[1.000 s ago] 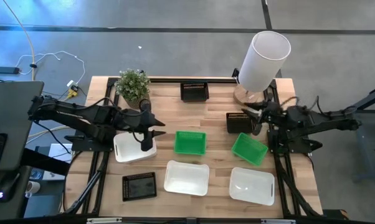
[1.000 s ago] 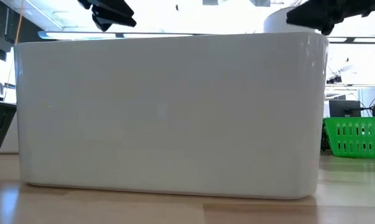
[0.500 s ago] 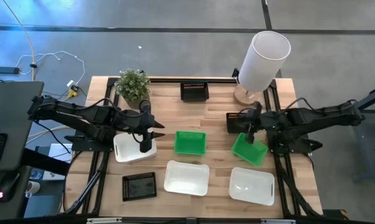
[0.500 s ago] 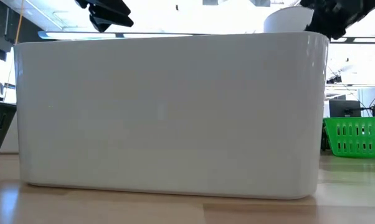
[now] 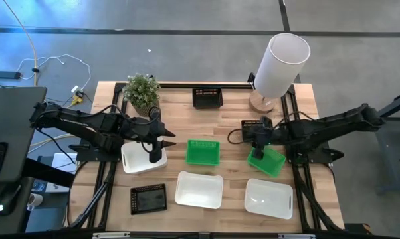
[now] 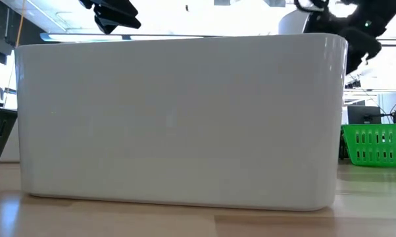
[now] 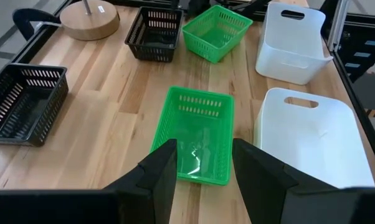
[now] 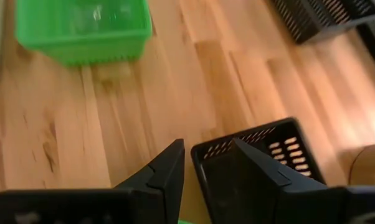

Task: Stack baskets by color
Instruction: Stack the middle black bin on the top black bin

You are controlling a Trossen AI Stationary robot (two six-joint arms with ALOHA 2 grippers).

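Left gripper [image 5: 158, 145] jaws apart — right gripper [image 5: 259, 141] jaws apart.

On the table [image 5: 233, 133] there were eight baskets in total: three white baskets [image 5: 199, 189], two green baskets [image 5: 202, 152] and three black baskets [image 5: 207, 97]. There was also one white lamp [image 5: 282, 65] and one small potted plant [image 5: 142, 89].

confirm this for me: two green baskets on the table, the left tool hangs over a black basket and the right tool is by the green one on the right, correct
Not quite. In the high view the left tool hangs over a white basket, not a black one. The rest holds: there are two green baskets, one mid-table and one to the right, with the right tool by the latter.
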